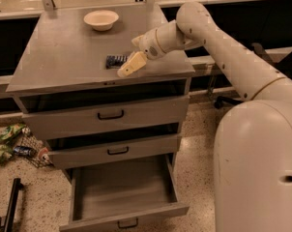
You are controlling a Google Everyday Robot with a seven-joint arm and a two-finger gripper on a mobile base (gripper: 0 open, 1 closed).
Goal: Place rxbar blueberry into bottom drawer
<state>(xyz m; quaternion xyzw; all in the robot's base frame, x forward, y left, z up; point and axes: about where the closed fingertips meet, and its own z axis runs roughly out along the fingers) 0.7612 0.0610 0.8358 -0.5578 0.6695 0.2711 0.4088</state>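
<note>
Rxbar blueberry [115, 61] x1, just by gripper [130, 65]

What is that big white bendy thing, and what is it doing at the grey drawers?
That is a robot's arm. The one camera looks down past the robot's white body. At the arm's end is its hand, low over the grey cabinet top, right beside a dark blue snack bar that lies flat there. A pale bowl sits further back. The bottom drawer is pulled open, ready for the bar. Some wrappers lie on the floor.
</note>
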